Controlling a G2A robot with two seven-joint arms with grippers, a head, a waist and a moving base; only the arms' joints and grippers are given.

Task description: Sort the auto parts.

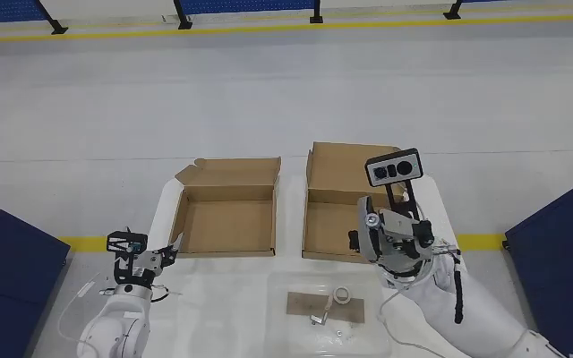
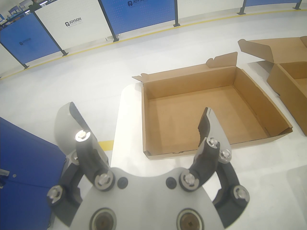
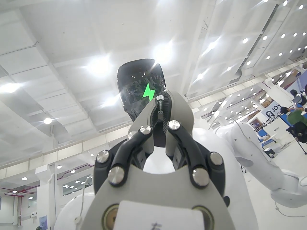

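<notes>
My right gripper is turned upward, away from the table, and is shut on a small threaded metal screw that stands between its fingertips. In the top view this gripper is raised over the near right part of the right cardboard box. My left gripper stands open with nothing in it, near the table's left edge and just short of the near left corner of the left cardboard box. The top view shows the left gripper beside the left box.
A clear tray at the table's front middle holds a brown card, a white ring and a small metal part. The right box lies beside the left one. Both boxes have raised back flaps. Blue partitions flank the table.
</notes>
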